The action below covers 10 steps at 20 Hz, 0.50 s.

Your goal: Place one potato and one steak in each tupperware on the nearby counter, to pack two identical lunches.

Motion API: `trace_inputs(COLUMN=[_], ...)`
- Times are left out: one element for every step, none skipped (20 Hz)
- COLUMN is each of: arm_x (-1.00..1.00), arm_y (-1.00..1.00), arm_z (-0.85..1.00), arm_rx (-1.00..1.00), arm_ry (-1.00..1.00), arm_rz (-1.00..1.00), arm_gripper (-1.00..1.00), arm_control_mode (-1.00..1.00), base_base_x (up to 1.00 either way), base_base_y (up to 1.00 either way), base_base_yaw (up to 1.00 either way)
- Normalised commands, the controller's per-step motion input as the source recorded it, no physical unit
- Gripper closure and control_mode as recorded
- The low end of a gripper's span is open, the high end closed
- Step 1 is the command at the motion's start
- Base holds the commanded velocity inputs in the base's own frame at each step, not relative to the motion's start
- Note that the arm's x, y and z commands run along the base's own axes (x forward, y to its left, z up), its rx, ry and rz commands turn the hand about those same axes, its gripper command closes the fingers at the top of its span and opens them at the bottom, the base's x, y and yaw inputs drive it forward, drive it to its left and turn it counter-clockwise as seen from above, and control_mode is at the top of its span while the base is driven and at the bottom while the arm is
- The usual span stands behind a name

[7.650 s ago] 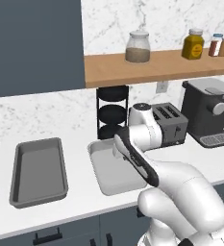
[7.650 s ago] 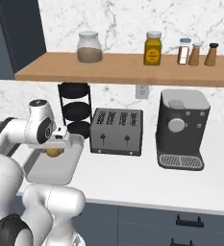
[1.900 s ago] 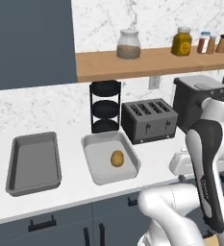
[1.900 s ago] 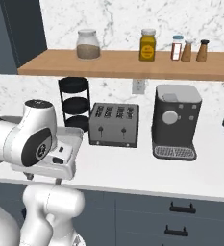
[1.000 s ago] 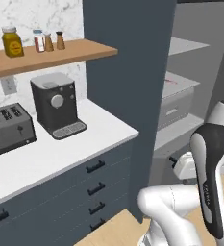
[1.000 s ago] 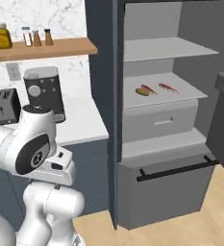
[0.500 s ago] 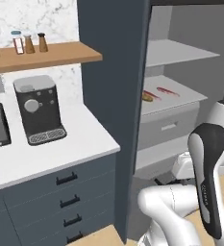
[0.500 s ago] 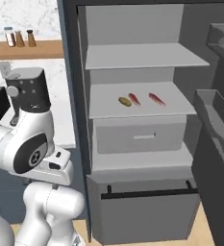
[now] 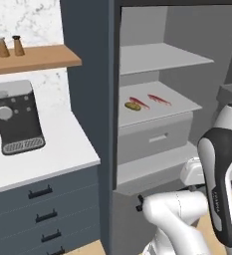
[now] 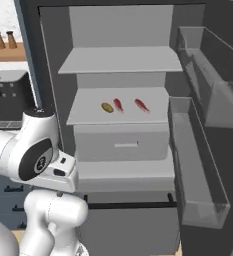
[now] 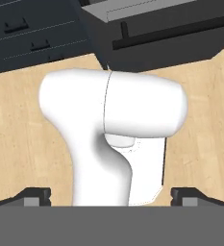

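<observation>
Open fridge (image 10: 123,65) across most of the right base view and the right half of the left base view, grey inside, with door bins (image 10: 198,165) at the right edge. White bench (image 9: 38,154) at left centre of the left base view, above dark drawers (image 9: 43,209) at lower left. Black coffee machine (image 9: 13,117) standing on the bench at upper left. Wooden wall shelf (image 9: 35,57) above it, with small spice bottles (image 9: 10,46) in the top left corner. Middle fridge shelf (image 10: 153,112) at the centre of the right base view, carrying three things in a row. Two red steak strips (image 10: 142,105) near the centre, apart from each other. One potato (image 10: 107,107) at the left end of the row, just beside the nearer steak. Jaws wide apart in the hand view, tips (image 11: 34,194) at the two bottom corners, nothing between them, pointing down at wooden floor (image 11: 17,134).
</observation>
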Motion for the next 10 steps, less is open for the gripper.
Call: trace_inputs(arm_x=[0.0,0.0,0.0,0.0,0.0,0.0,0.0,0.0,0.0,0.0], arm_y=[0.0,0.0,0.0,0.0,0.0,0.0,0.0,0.0,0.0,0.0], arm_z=[0.0,0.0,0.0,0.0,0.0,0.0,0.0,0.0,0.0,0.0], arm_rx=[0.0,0.0,0.0,0.0,0.0,0.0,0.0,0.0,0.0,0.0], arm_ry=[0.0,0.0,0.0,0.0,0.0,0.0,0.0,0.0,0.0,0.0], arm_rz=[0.0,0.0,0.0,0.0,0.0,0.0,0.0,0.0,0.0,0.0], arm_gripper=[-1.0,-1.0,-1.0,-1.0,-1.0,-1.0,-1.0,-1.0,-1.0,-1.0], arm_control_mode=[1.0,1.0,1.0,1.0,1.0,1.0,1.0,1.0,1.0,1.0], base_base_x=[0.19,0.2,0.21,0.14,0.12,0.18,0.17,0.21,0.3,0.46], base_base_y=[-0.48,-0.48,-0.5,-0.49,-0.5,-0.59,-0.42,-0.18,-0.08,-0.05], base_base_yaw=[-0.08,-0.09,-0.08,-0.03,0.0,0.0,0.01,0.06,0.06,0.08])
